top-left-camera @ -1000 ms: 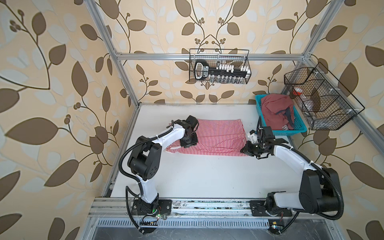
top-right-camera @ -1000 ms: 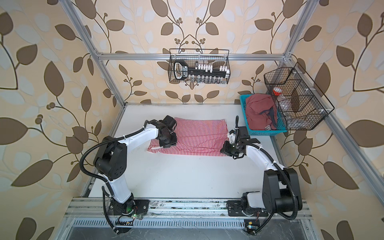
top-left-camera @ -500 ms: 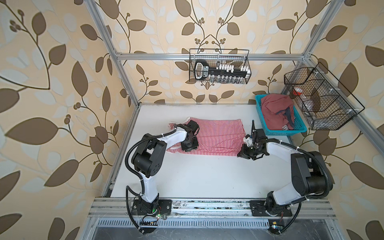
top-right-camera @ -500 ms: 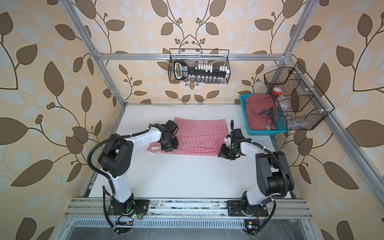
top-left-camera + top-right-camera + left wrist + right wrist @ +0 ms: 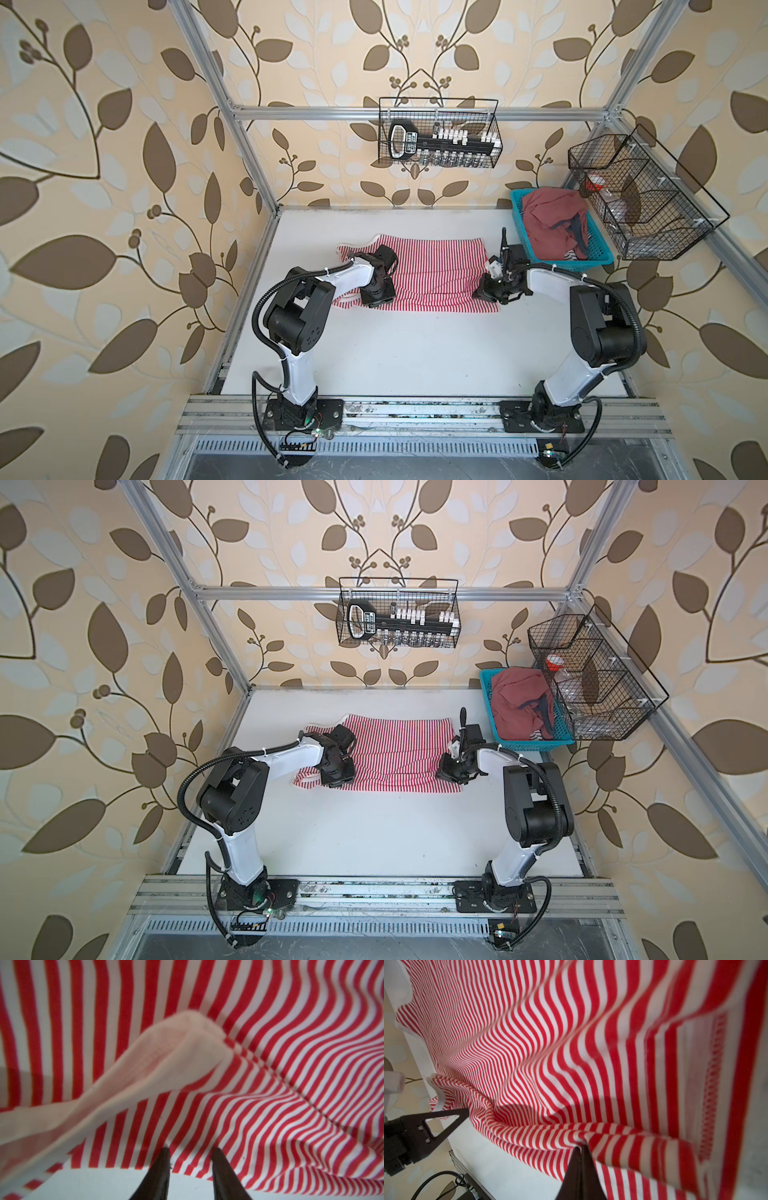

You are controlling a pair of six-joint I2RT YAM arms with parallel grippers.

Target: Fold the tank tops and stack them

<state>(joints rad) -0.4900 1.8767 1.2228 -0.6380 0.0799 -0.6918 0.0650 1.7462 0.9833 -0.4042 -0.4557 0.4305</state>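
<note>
The red-and-white striped tank top (image 5: 436,274) (image 5: 395,754) lies spread on the white table, seen in both top views. At its left end, near the front hem, my left gripper (image 5: 376,301) (image 5: 190,1150) stands open, with its tips on the striped cloth and hem and table showing between them. At the right end my right gripper (image 5: 482,293) (image 5: 580,1147) is shut on a raised fold of the striped hem. The dusty red tank top (image 5: 548,220) (image 5: 515,700) lies crumpled in the blue basket (image 5: 582,264).
A wire basket (image 5: 440,137) with tools hangs on the back wall. A second wire basket (image 5: 648,199) hangs on the right wall, over the blue basket. Bare white table (image 5: 415,353) lies in front of the striped top. Frame posts stand at the corners.
My right gripper has slid a little leftward along the striped top's right end, still shut. My left gripper has shifted slightly toward the front hem. My right arm has folded in closer.
</note>
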